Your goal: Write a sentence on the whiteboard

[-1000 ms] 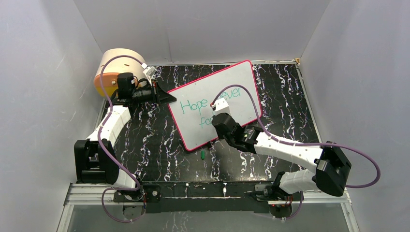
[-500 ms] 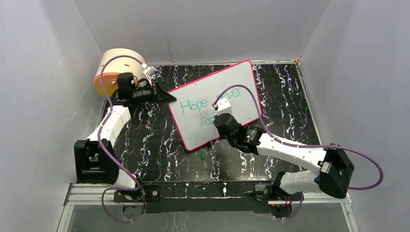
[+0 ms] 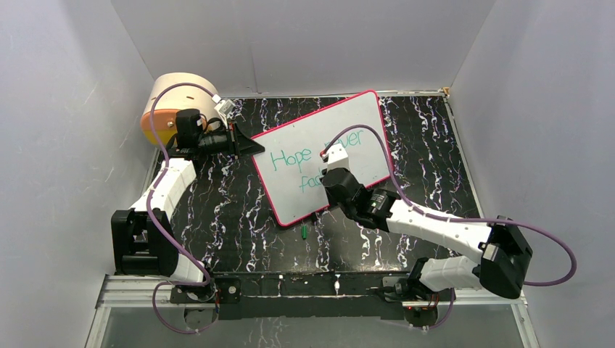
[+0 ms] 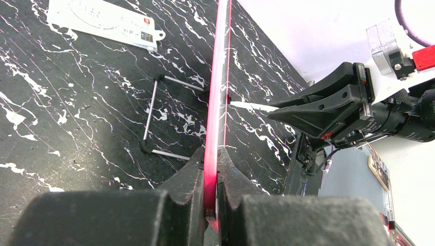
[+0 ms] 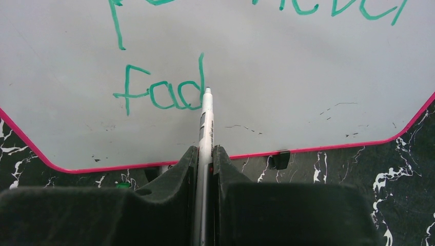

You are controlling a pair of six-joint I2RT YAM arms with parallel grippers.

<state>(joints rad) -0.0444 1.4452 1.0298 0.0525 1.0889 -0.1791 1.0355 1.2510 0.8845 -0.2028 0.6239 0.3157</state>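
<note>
Left gripper (image 4: pixel 210 155) clamped on whiteboard (image 3: pixel 348 116) rim to steady it; right gripper (image 5: pixel 205 154) pinching pen (image 5: pixel 206 115), tip just right of the sentence (image 5: pixel 159 95) at "fad".

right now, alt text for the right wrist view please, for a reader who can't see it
The right hand grips a white marker, its tip at the stem of the d in teal-green letters reading "fad" on the whiteboard. Another written line is cut off at the top; the board's pink-red rim and a black marbled table show below.
</note>
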